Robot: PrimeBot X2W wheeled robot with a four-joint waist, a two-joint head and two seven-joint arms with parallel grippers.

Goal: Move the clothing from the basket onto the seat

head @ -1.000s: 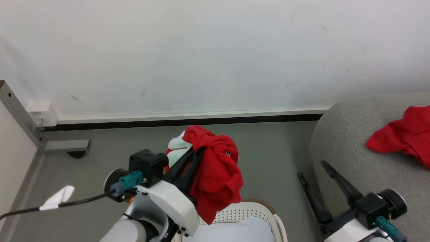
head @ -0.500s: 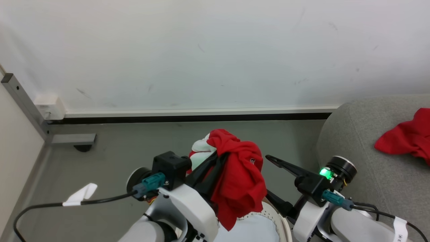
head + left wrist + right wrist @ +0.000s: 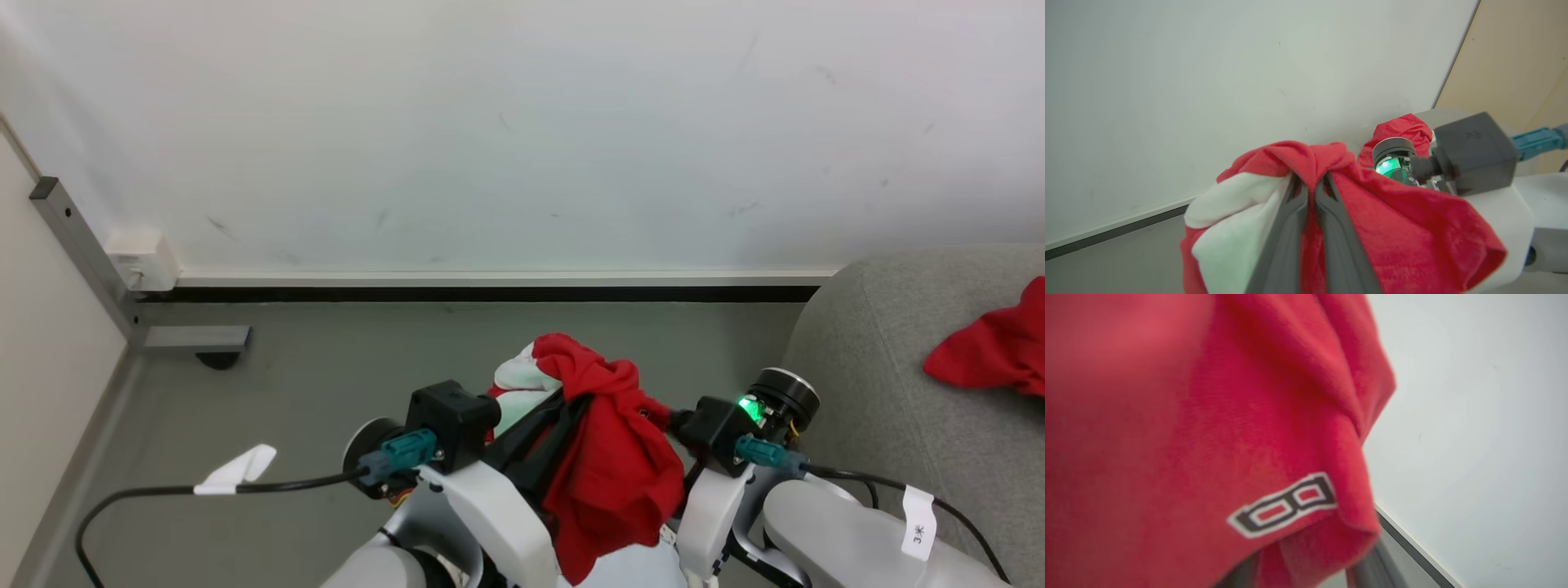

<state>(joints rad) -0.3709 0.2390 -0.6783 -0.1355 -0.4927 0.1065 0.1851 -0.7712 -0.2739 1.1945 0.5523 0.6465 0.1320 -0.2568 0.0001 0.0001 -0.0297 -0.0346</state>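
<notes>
My left gripper (image 3: 563, 404) is shut on a bright red and white piece of clothing (image 3: 612, 465), held up above the floor with folds hanging down. In the left wrist view its fingers (image 3: 1327, 220) pinch the bunched clothing (image 3: 1306, 163). My right gripper (image 3: 673, 420) is pushed against the clothing's right side, fingertips hidden in the fabric. In the right wrist view the red clothing (image 3: 1208, 416) hangs between the two spread fingers (image 3: 1372, 559). A sliver of the basket (image 3: 645, 565) shows under the cloth. A second red garment (image 3: 988, 355) lies on the grey seat (image 3: 882, 367).
A white wall (image 3: 522, 122) with a dark baseboard (image 3: 490, 292) stands behind the grey floor (image 3: 326, 367). A grey metal post and foot (image 3: 188, 336) sit at the left. A black cable (image 3: 204, 490) trails from my left wrist.
The right arm has swung in from the lower right, and its fingers have gone into the hanging clothing. The left gripper keeps its hold. The head camera has shifted.
</notes>
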